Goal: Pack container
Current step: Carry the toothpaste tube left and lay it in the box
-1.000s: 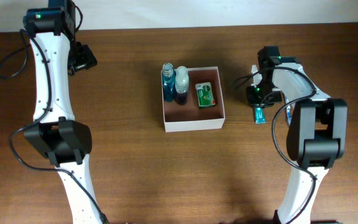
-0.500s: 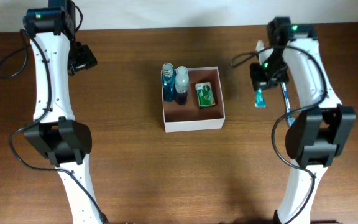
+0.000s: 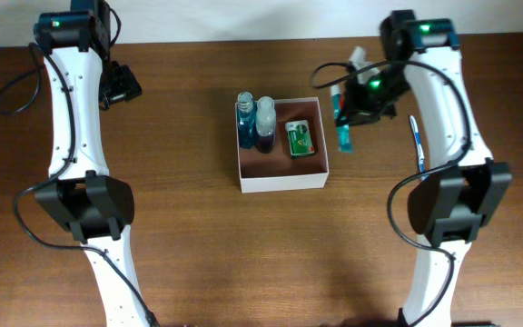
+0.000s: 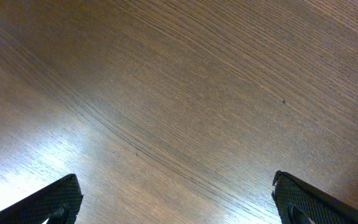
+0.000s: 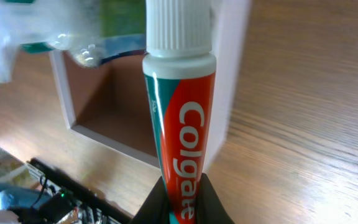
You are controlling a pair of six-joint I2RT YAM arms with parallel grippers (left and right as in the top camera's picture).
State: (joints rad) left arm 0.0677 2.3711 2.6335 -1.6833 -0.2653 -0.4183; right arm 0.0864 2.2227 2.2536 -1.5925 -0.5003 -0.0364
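The container (image 3: 280,182), a square shallow box with white walls and a reddish-brown inside, sits mid-table and also shows in the right wrist view (image 5: 64,102). It holds two blue bottles (image 3: 254,123) along its left wall and a small green packet (image 3: 300,139). My right gripper (image 3: 350,107) is shut on a red and teal Colgate toothpaste tube (image 5: 179,124), held above the table just right of the container; the tube shows in the overhead view (image 3: 342,134). My left gripper (image 3: 121,86) is open and empty over bare wood at the far left.
A blue toothbrush (image 3: 416,143) lies on the table to the right of the container. The table's back edge runs along the top of the overhead view.
My right gripper has lifted the toothpaste tube off the table at the right and carried it left toward the container. The left arm has not moved.
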